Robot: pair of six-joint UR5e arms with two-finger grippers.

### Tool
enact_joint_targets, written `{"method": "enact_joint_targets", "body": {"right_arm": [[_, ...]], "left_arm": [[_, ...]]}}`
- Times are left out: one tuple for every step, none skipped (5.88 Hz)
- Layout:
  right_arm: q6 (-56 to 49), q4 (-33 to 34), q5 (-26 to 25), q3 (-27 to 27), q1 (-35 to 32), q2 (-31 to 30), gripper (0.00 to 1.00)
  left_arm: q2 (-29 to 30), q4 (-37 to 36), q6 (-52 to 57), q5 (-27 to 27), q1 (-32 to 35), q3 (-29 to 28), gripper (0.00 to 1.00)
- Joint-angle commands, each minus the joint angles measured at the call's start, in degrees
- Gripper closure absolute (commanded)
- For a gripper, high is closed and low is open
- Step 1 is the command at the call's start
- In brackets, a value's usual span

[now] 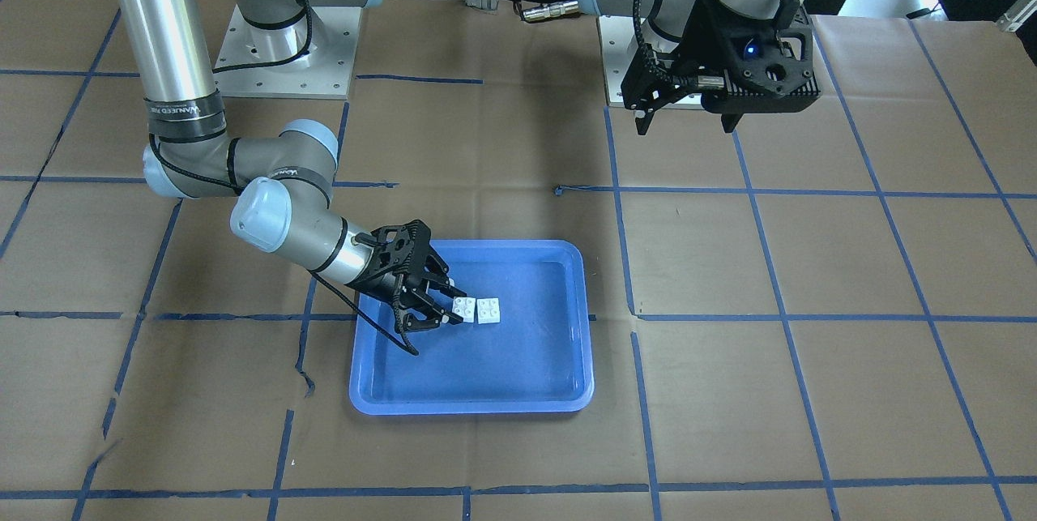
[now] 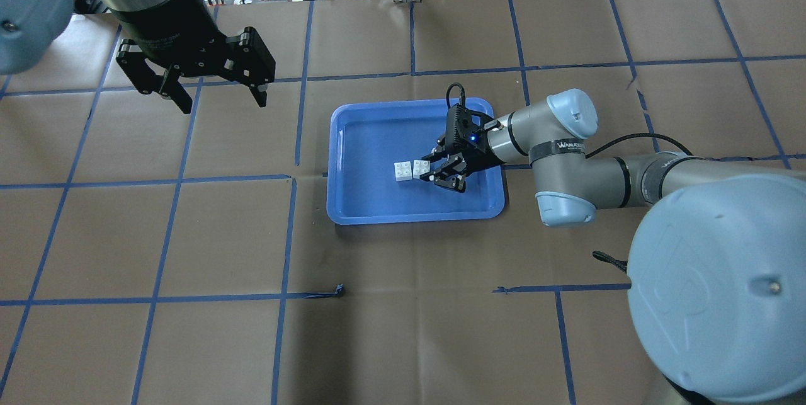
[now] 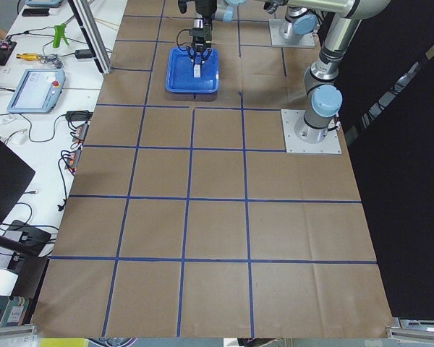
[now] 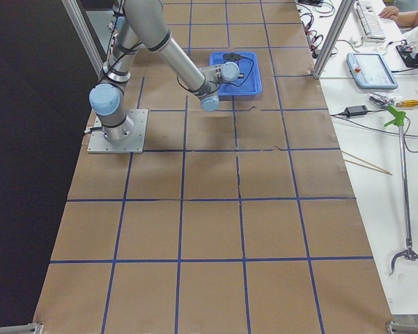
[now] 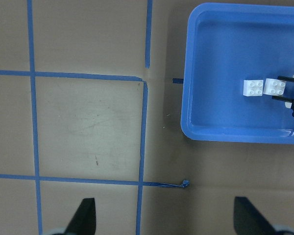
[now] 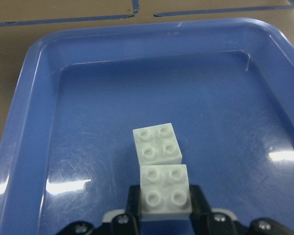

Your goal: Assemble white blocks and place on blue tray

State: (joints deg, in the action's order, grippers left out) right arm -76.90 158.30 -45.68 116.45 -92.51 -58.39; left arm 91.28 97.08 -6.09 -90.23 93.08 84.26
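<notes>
The blue tray [image 1: 470, 406] lies at the middle of the table, and shows from above too [image 2: 409, 216]. Two white blocks lie side by side on its floor, studs up and nearly touching: one free [image 1: 488, 309] [image 6: 157, 143], one between my right gripper's fingers [image 1: 465, 309] [image 6: 165, 191]. My right gripper [image 1: 454, 307] [image 2: 430, 169] reaches low into the tray, and its pads press both sides of that block. My left gripper [image 2: 214, 87] [image 1: 684, 120] hangs open and empty high over the table, away from the tray. The left wrist view shows both blocks [image 5: 253, 88] [image 5: 274, 86] in the tray [image 5: 235, 134].
Brown paper with a blue tape grid [image 2: 289, 178] covers the table. The two arm bases [image 1: 283, 51] [image 1: 648, 59] stand at the robot's edge. Tools and a tablet [image 3: 36, 87] lie on a side bench beyond the table.
</notes>
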Motion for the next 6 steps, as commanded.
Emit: {"method": "enact_joint_targets", "body": {"right_arm": [[0.61,-0.01,0.06,0.00,-0.13,0.03,0.61],[0.61,-0.01,-0.02,-0.08,-0.82,0.03,0.61],[0.61,-0.01,-0.02,-0.08,-0.83,0.21,0.61],[0.61,-0.01,-0.02,-0.08,-0.83,0.21,0.61],[0.61,-0.01,-0.02,-0.08,-0.83,0.30,0.61],[0.61,-0.01,-0.02,0.00,-0.83,0.30,0.60]], "left_arm": [[-0.49,-0.05,0.02,-0.47,-0.35,0.29,0.01],[-0.58,0.21,-0.06,-0.48,0.17,1.16,0.01],[-2.15,-0.05,-0.24,-0.48,0.00,3.35,0.01],[-3.64,-0.23,-0.15,-0.56,0.17,4.94,0.01],[-2.96,-0.84,-0.07,-0.56,0.00,3.65,0.01],[-2.61,-0.93,0.02,-0.48,-0.53,2.33,0.01]]}}
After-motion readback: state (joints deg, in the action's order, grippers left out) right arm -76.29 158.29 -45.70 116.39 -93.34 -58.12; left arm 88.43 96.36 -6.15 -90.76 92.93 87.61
